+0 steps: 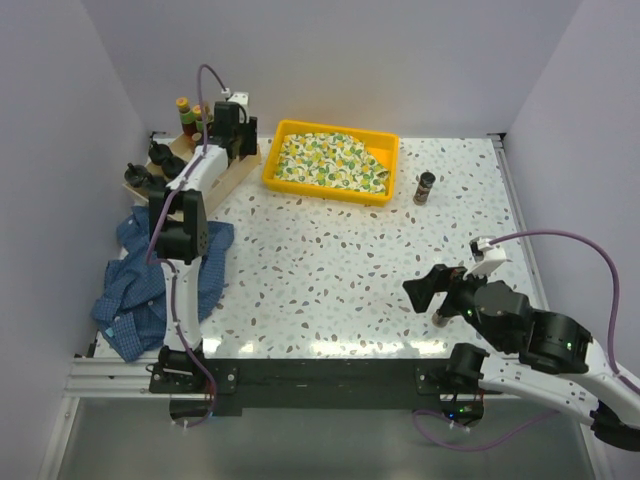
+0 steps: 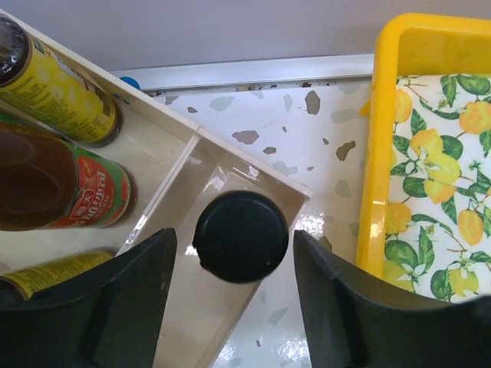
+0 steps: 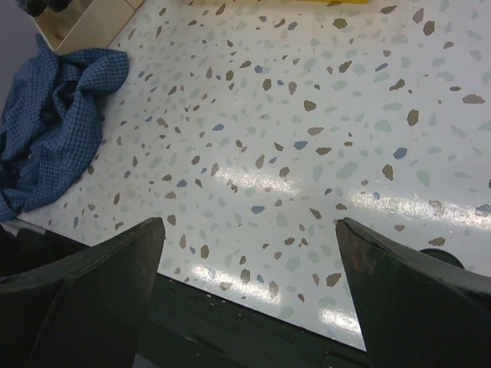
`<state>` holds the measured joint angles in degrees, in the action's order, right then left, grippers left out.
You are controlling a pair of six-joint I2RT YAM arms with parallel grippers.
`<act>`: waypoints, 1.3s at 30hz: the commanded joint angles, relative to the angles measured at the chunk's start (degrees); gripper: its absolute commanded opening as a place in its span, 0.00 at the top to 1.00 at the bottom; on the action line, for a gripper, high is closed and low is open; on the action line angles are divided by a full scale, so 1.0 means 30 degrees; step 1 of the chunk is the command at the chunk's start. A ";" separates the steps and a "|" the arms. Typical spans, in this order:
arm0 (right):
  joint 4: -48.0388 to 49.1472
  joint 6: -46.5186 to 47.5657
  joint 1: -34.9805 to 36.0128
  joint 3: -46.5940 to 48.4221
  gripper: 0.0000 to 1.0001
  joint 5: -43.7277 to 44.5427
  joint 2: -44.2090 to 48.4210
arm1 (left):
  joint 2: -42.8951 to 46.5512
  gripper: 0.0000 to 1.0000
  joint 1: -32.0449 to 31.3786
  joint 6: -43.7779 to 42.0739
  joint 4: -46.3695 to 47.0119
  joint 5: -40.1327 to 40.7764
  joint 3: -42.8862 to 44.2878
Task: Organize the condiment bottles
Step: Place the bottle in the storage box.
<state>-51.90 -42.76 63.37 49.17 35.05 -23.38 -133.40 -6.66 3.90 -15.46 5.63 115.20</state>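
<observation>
Now | left gripper (image 2: 230, 264) spread, fingers either side of black-capped bottle (image 2: 240, 234), not touching, in box (image 2: 265, 170) end compartment | right gripper (image 3: 249, 226) spread wide, empty, above table (image 3: 307, 115) near-right corner

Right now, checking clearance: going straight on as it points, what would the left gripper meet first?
Likely the black bottle cap centred under the left gripper, inside the wooden box; depth is unclear.

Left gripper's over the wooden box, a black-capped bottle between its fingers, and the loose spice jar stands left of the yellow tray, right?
No: the top external view shows the spice jar right of the yellow tray. The rest holds: left gripper over the wooden box, black-capped bottle between its fingers.
</observation>
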 commanded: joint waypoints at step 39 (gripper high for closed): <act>-1.0090 -1.3632 0.0057 0.2682 0.05 0.7302 -0.8701 | 1.7099 0.00 -0.9148 0.1336 -0.0272 -0.8908 -1.4367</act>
<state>-76.09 -75.26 63.40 55.64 52.03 -48.82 -90.89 -33.19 6.50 -24.60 -18.92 81.01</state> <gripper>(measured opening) 0.971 0.997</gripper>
